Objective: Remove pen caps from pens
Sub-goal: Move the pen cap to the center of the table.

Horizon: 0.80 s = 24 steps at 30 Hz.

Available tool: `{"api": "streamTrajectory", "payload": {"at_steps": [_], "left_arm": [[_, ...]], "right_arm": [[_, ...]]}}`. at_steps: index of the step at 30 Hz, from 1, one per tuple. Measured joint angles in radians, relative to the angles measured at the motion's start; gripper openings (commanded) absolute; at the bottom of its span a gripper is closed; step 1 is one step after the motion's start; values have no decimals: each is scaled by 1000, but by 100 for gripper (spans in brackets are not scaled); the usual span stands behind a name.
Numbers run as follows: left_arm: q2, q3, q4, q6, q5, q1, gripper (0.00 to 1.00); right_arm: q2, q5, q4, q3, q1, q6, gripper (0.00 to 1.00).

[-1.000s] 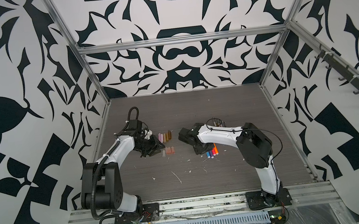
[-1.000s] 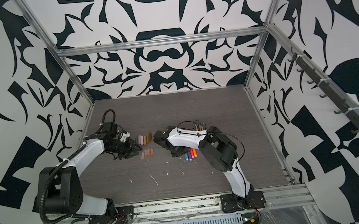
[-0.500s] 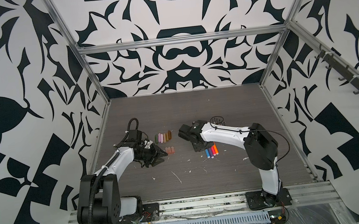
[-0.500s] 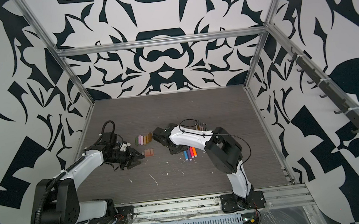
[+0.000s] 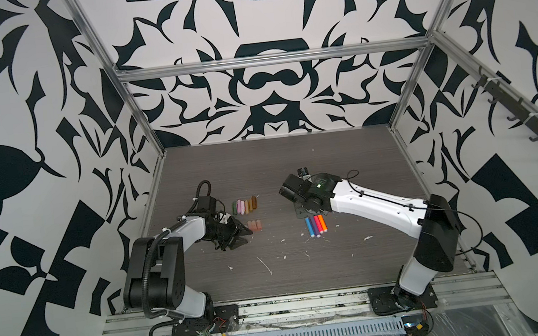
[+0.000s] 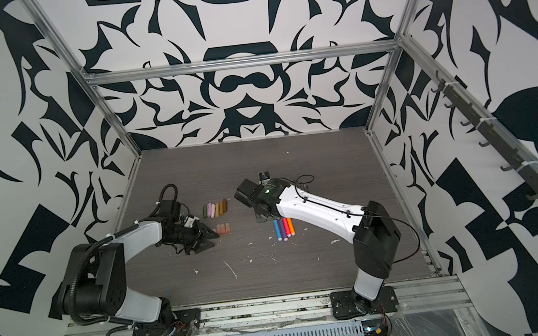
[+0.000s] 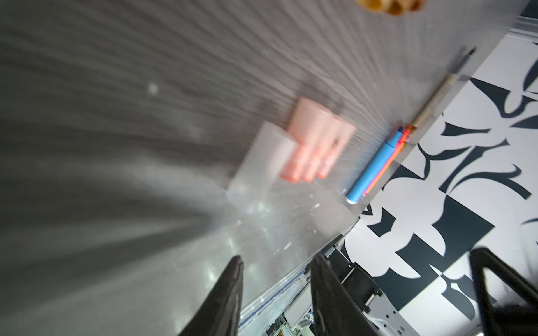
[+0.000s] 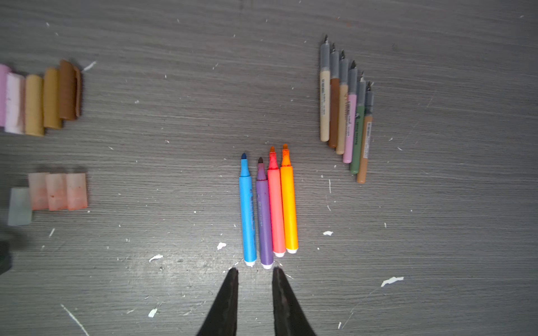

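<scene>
The left gripper is standing fairly wide and holding nothing, its tips lying just beside three pinkish caps, with a clear cap lying next to them. A row of muted caps is lying farther back on the table. The right gripper is gaping narrowly, empty, just off the butt ends of four bright pens, all lying bare-tipped. Six thin pens, also uncapped, are lying near them.

Left gripper: still close beside the pinkish caps.
Right arm: elbow swung outward, wrist shifted rearward.
</scene>
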Motion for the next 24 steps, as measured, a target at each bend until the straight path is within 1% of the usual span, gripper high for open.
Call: {"api": "streamTrajectory", "payload": {"at_steps": [10, 16, 24], "left_arm": [[48, 26, 48, 14, -47, 14, 42], [87, 51, 77, 19, -25, 17, 42], [102, 65, 92, 22, -19, 17, 42]], "right_arm": [[-106, 3, 4, -121, 0, 44, 24], [-125, 4, 5, -137, 0, 58, 24], [-125, 4, 10, -137, 0, 59, 24]]}}
